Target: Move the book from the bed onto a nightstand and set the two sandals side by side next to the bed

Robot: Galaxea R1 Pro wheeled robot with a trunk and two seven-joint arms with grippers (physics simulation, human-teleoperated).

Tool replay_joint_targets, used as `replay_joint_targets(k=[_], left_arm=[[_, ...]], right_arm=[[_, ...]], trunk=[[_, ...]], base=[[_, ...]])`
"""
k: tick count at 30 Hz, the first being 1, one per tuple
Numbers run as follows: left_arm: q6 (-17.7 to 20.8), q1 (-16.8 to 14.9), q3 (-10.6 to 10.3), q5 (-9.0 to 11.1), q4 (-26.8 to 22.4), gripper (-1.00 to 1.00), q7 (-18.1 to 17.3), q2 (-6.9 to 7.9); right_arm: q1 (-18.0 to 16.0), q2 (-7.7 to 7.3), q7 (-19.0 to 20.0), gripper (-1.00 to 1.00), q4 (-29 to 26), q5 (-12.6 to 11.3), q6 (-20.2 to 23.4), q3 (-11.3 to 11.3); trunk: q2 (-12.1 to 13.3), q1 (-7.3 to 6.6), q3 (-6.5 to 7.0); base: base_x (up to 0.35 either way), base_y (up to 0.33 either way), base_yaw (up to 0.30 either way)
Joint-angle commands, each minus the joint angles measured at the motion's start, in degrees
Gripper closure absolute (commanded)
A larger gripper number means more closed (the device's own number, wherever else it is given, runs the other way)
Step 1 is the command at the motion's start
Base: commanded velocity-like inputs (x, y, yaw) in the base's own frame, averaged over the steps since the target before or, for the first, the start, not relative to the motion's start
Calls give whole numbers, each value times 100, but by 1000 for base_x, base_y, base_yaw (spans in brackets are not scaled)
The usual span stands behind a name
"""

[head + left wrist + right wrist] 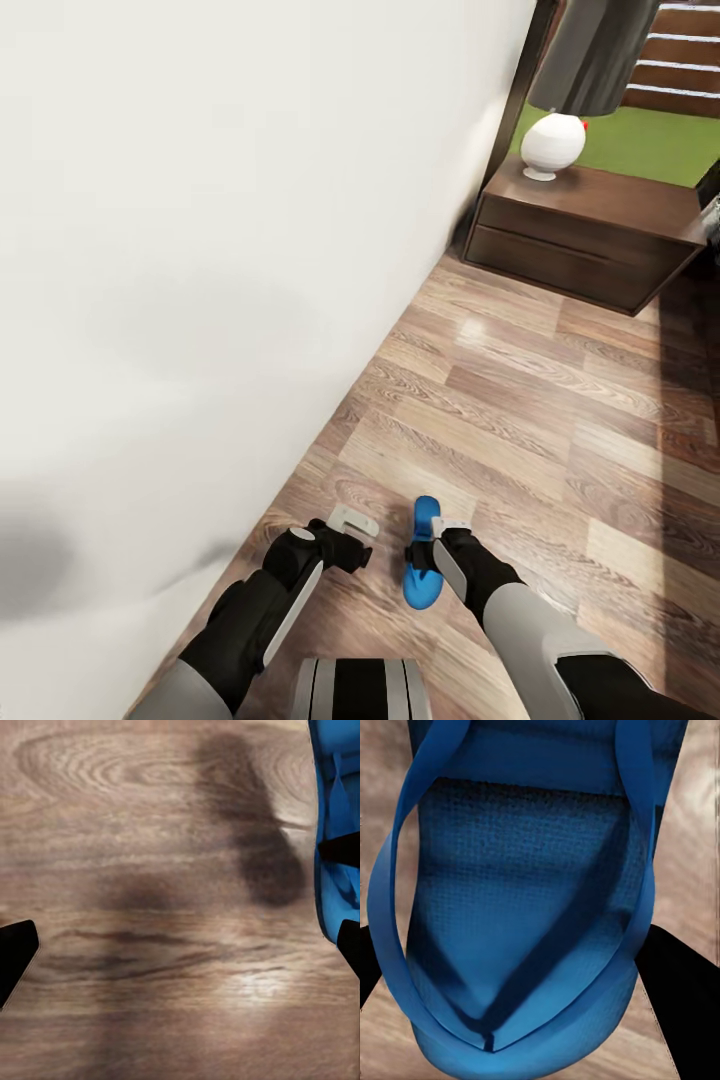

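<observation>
1. Holding its place low over the wood-plank floor (520, 400), the right gripper (428, 553) holds one blue sandal (423, 566) up off it, just beside the white wall.
2. That sandal's long axis runs roughly along the wall's foot, pointing away from the robot toward the nightstand (590, 235); the right gripper crosses it about midway along its length.
3. From the right wrist, the sandal (529, 907) lies squarely between the dark fingers (682, 1005), its toe straps meeting in a V toward the camera. The jaws stand on either side of the sole and are closed onto its edges.
4. The left gripper (352, 524) hovers beside the sandal, on the wall side, with bare floor beneath it. Its jaws are spread wide and hold nothing; the sandal (337, 832) shows off to one side of them.
5. My judgement: the right arm is the one carrying this sandal, since the sandal is held in its gripper.
6. A white lamp (552, 143) stands on the nightstand, well apart from both arms.
</observation>
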Motion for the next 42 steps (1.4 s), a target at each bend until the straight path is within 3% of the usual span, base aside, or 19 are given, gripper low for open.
replay_joint_targets(k=[1,20,42], left_arm=[[27,-3,0,6,-6,-100,-10,0],[25,-3,5,5,10,-100,-10,0],[16,-3,1,-3,52,-100,-10,0]], right_arm=[[0,-12,-40,100,-11,-66,20,-6],[40,-400,49,100,-56,-60,-32,2],[70,-482,60,100,-69,-45,-212,19]], trunk=[[0,-3,19],[26,-52,440],[55,-109,927]], base=[[0,0,0],[0,0,0],[0,0,0]])
